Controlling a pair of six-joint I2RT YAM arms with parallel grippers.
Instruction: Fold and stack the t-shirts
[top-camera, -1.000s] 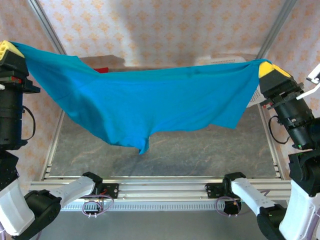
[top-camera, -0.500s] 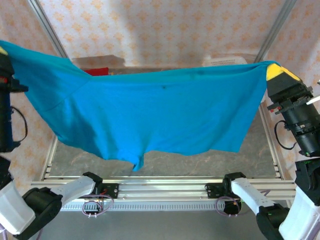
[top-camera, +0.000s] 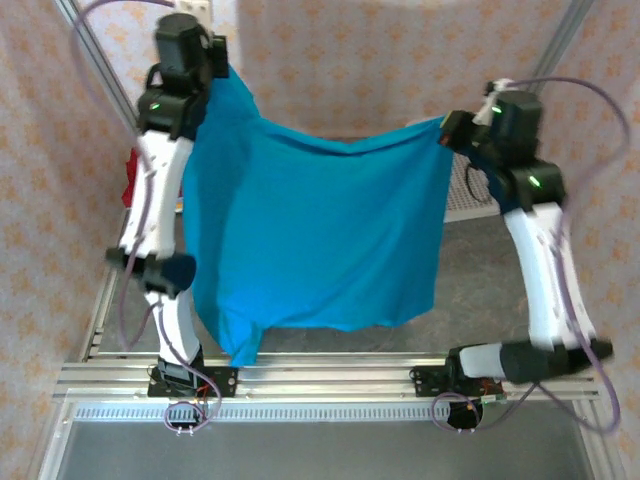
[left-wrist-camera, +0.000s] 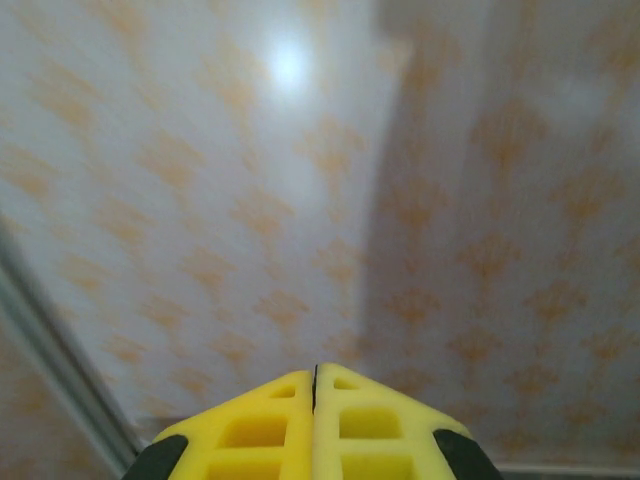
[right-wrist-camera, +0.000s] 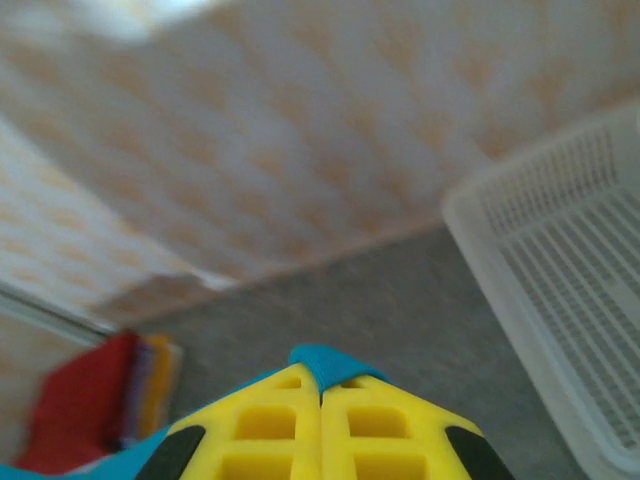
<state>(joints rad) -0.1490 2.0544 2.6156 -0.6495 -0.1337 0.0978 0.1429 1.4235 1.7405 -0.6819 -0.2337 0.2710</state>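
Overhead, the teal t-shirt (top-camera: 320, 230) hangs as a wide sheet between the two raised arms, above the grey table (top-camera: 485, 290). Its top edge sags in the middle, and its lower hem drops toward 6 o'clock, with one corner trailing lowest at about 7 o'clock.

The left gripper (top-camera: 218, 72) sits high at 11 o'clock in the top view, and the shirt's upper left corner runs up to it. From the left wrist camera its yellow fingers (left-wrist-camera: 270, 430) are pressed flat together against the patterned wall (left-wrist-camera: 250, 200). No cloth shows at their tips there, though the shirt hangs from this point.

The right gripper (top-camera: 447, 128) sits at 2 o'clock, with the upper right corner of the shirt gathered at it. In the right wrist view its jaws are closed, with a fold of teal cloth pinched at the tips.

Past those fingers at 8 o'clock, a folded red t-shirt (right-wrist-camera: 80, 420) lies on the table, with purplish (right-wrist-camera: 137, 392) and orange (right-wrist-camera: 160, 385) cloth stacked just beside it. The white basket (right-wrist-camera: 570, 280) stands at 3 o'clock, well apart from that stack.
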